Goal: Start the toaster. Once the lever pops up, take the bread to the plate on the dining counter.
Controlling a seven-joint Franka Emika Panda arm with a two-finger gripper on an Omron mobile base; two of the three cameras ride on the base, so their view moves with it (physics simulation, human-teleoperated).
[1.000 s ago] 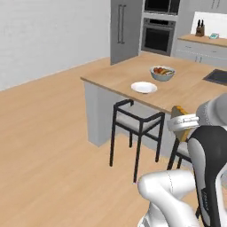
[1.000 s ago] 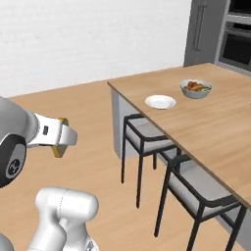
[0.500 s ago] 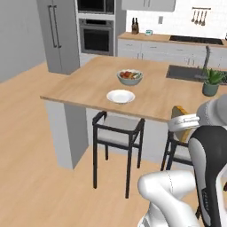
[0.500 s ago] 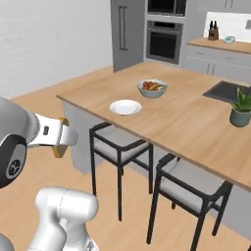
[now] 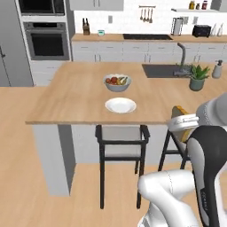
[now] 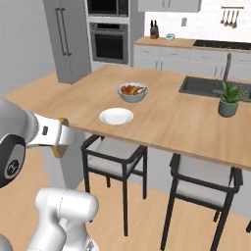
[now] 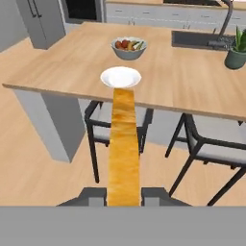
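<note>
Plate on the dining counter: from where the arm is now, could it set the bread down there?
Probably not yet. The end effector holds the bread short of the dining counter, with a stool below the plate; nothing covers the plate.

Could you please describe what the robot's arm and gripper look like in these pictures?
The arm is glossy white with rounded, bulbous links and dark grey to black joint sections; in the right base view a round dark joint cap sits on its side. No cables or readable markings show. In the hand view the gripper has two small, dark grey, blocky finger tips.
</note>
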